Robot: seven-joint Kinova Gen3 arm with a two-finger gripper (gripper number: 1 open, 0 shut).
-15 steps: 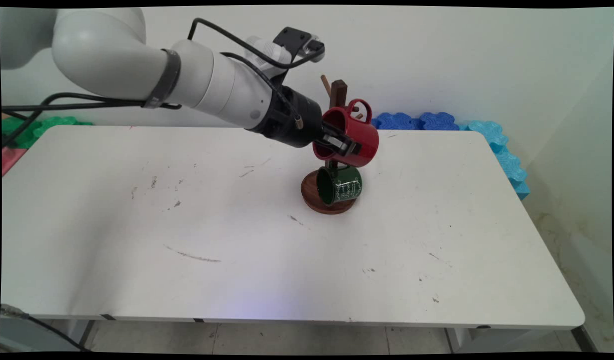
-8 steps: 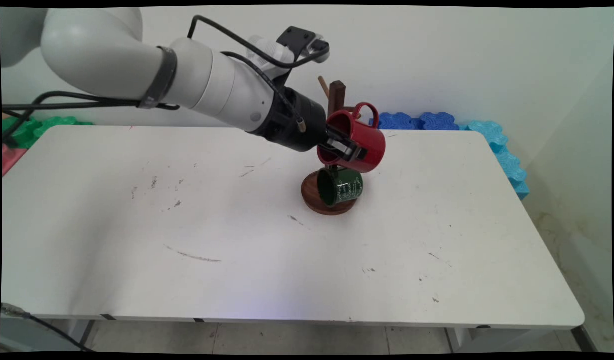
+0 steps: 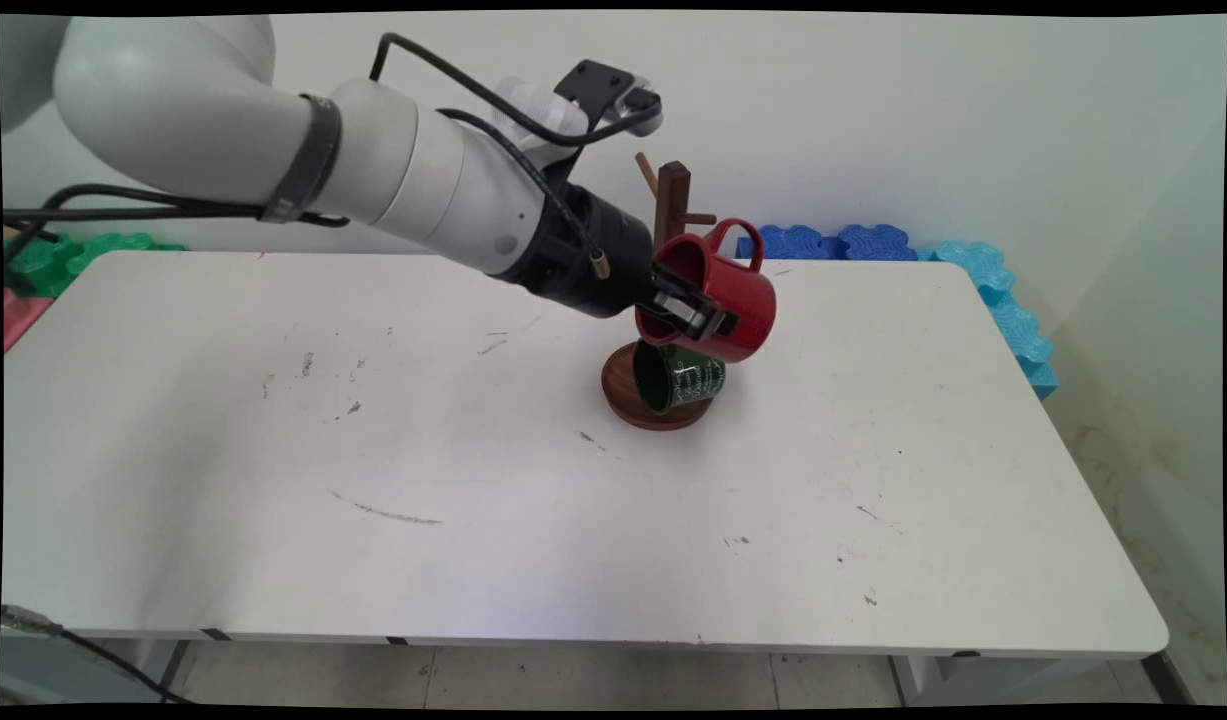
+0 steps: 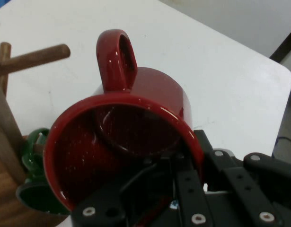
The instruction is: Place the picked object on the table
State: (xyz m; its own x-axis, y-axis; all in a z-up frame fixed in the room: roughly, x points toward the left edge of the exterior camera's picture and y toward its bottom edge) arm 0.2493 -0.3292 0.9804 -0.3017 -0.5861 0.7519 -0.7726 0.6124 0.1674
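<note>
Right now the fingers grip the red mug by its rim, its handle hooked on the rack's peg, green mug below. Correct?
Not quite: the red mug handle is clear of the peg, as the hand view shows. Fingers grip its rim; the green mug hangs below.

Count of items before me. Mugs: two, namely one red mug [image 3: 718, 297] held in my one gripper [image 3: 695, 307], and one green mug [image 3: 678, 376]. Wooden mug tree [image 3: 672, 205]: one, on one white table [image 3: 473, 480]. Foam mats at the far edge: blue ones [image 3: 838, 243] right, green [image 3: 93, 247] left.
</note>
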